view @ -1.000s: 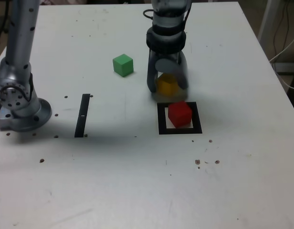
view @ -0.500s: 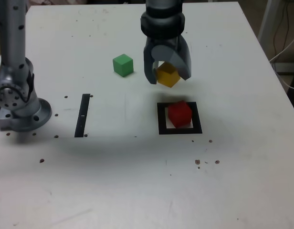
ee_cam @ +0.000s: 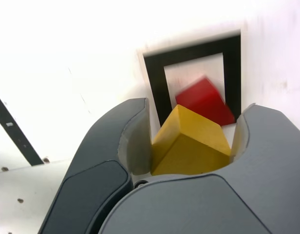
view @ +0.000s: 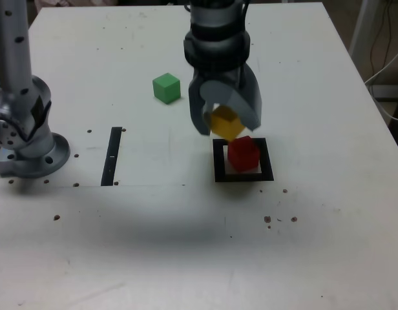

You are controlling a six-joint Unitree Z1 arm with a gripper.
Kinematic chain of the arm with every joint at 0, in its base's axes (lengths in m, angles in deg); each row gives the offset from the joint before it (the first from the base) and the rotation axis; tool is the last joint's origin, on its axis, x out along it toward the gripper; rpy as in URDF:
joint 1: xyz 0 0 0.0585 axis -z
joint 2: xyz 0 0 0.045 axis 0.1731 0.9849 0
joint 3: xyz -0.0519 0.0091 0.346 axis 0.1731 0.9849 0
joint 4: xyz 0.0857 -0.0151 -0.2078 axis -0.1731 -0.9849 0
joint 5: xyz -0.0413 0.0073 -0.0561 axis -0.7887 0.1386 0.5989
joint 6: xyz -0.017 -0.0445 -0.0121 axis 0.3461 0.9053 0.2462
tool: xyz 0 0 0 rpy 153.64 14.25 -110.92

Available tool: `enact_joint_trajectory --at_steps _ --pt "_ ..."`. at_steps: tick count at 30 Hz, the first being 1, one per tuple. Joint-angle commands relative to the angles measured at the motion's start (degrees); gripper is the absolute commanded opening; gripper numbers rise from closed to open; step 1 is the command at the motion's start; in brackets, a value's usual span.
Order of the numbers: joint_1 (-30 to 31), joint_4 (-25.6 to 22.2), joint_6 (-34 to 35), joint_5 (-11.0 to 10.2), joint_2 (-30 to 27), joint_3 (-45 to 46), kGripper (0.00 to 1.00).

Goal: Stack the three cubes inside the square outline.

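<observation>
My gripper (view: 226, 123) is shut on the yellow cube (view: 225, 122), carried in the air, tilted, just above and slightly behind the red cube (view: 243, 153). The red cube sits inside the square outline (view: 219, 170) on the white table. In the wrist view the yellow cube (ee_cam: 189, 145) is wedged between the two grey fingers (ee_cam: 123, 146), with the red cube (ee_cam: 203, 100) and the square outline (ee_cam: 155, 83) below it. The green cube (view: 167, 88) rests alone on the table, further back toward the exterior view's left.
The arm's base (view: 28, 145) stands at the exterior view's left edge. A narrow black strip (view: 112, 155) lies between the base and the outline. Small dark specks dot the table (view: 186, 245). Cables hang off the table's right side (view: 386, 58).
The gripper lifted the yellow cube off the table, then carried it toward the camera to just over the red cube. The red and green cubes stayed put.
</observation>
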Motion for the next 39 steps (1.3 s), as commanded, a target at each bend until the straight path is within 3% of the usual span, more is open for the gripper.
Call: enact_joint_trajectory --at_steps 1,12,39 --pt "0.74 -0.12 0.7 -0.02 0.37 -0.85 0.42" --pt "3.15 0.49 2.52 -0.94 3.86 -2.36 0.42" --pt "2.2 2.59 2.58 -2.02 4.35 -0.88 0.47"
